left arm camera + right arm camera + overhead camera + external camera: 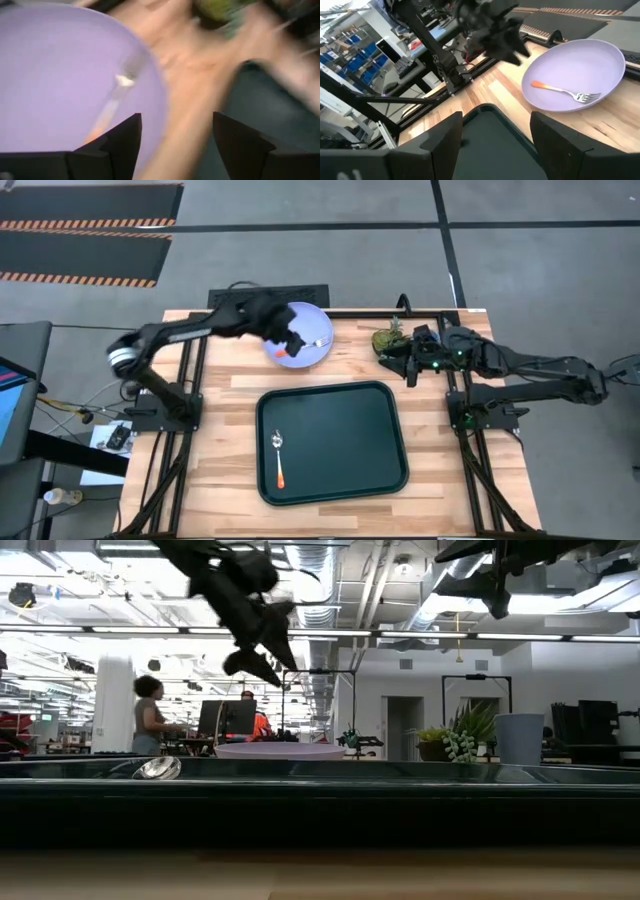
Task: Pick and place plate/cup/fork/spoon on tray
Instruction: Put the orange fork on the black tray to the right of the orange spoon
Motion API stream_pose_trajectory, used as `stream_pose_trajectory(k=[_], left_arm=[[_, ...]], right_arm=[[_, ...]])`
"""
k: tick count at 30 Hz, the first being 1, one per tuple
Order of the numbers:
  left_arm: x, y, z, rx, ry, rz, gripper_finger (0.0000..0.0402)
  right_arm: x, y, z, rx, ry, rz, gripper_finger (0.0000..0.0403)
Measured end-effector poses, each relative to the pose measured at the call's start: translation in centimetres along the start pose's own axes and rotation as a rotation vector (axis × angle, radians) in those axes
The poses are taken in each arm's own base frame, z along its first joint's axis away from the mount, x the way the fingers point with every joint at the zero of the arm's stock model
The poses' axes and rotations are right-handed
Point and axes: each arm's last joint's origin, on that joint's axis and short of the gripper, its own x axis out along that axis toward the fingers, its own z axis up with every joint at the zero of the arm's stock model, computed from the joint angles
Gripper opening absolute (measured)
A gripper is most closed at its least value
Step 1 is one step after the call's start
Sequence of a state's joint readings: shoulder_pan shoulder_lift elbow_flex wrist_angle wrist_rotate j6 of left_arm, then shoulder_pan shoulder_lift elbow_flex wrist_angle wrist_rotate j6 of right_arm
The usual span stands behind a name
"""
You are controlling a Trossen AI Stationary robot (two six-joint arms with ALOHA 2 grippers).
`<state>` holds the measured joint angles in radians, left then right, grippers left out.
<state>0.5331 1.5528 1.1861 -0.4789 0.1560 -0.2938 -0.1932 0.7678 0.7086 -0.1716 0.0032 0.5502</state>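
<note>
The lavender plate [300, 323] lies on the table behind the dark green tray [370, 470]. The orange-handled fork [306, 347] lies flat in the plate and also shows in the right wrist view [562, 90]. The spoon [279, 457] lies flat in the tray's left part. My left gripper [296, 340] is open and empty above the plate's near side, by the fork's handle [100, 125]. My right gripper [408, 370] is open and empty, in the air at the tray's far right corner. The blue-grey cup [518, 738] stands beside the plant in the low view.
A small potted green plant [388, 338] stands at the far right of the table, next to my right arm. Bare wood shows left and right of the tray. People stand in the room beyond the table [150, 715].
</note>
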Motion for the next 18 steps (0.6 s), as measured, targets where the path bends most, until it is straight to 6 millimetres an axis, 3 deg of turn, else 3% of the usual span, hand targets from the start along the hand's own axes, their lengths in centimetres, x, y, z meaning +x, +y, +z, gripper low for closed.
stream_pose_trajectory(k=[7,11,18], left_arm=[[5.0,0.1,3.3,0.250,0.124,0.111,0.0233],[7.4,0.9,2.9,0.298,0.181,0.138,0.0225],[9.9,2.9,1.9,0.321,0.258,0.186,0.0222]], right_arm=[[0.6,-0.2,-0.3,0.002,0.026,-0.016,0.0260],[0.7,-0.2,-0.3,0.002,0.028,-0.018,0.0260],[0.7,-0.2,-0.2,0.002,0.018,-0.029,0.0260]])
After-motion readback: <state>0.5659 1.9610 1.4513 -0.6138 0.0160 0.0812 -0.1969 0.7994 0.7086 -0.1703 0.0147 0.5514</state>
